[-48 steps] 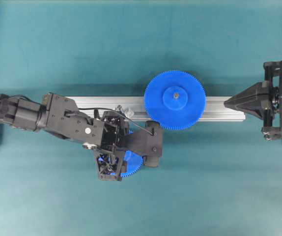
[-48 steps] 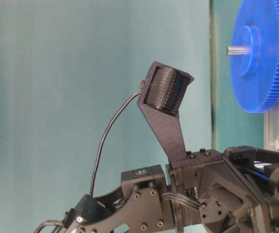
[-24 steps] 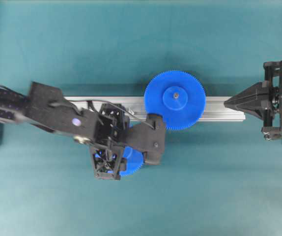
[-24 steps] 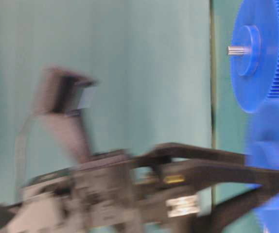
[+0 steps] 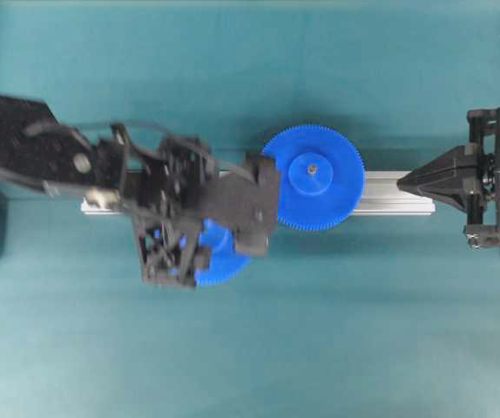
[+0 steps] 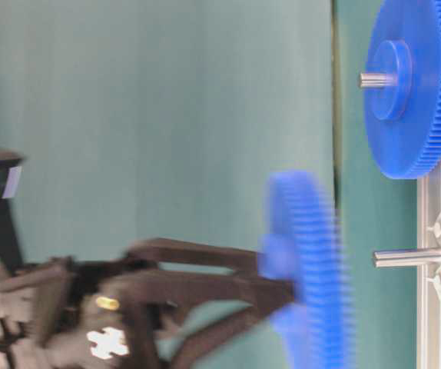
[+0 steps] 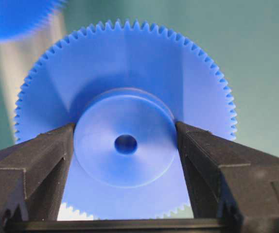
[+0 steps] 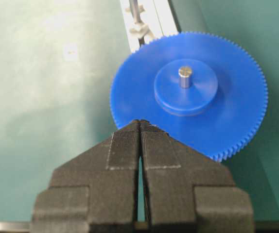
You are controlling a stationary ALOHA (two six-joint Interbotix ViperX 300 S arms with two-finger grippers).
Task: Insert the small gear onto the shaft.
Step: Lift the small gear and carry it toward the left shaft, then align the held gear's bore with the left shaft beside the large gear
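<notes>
Transport is the step in hand: the left pincer [image 7: 125, 160] grips the small gear [image 7: 125, 121] by its hub, one finger on each side, and holds it in the air off the table [image 5: 337, 331], short of the shaft [image 6: 409, 257]. The shaft stands bare on the rail [image 5: 398, 193] beside the large gear [image 5: 313, 177]. Next, I judge, the gear's central hole must be lined up with the shaft tip and slid on squarely, teeth meshing with the large gear's. The right pincer [image 8: 140, 127] is clenched on nothing, near the rail's end. No writing or brand is legible.
</notes>
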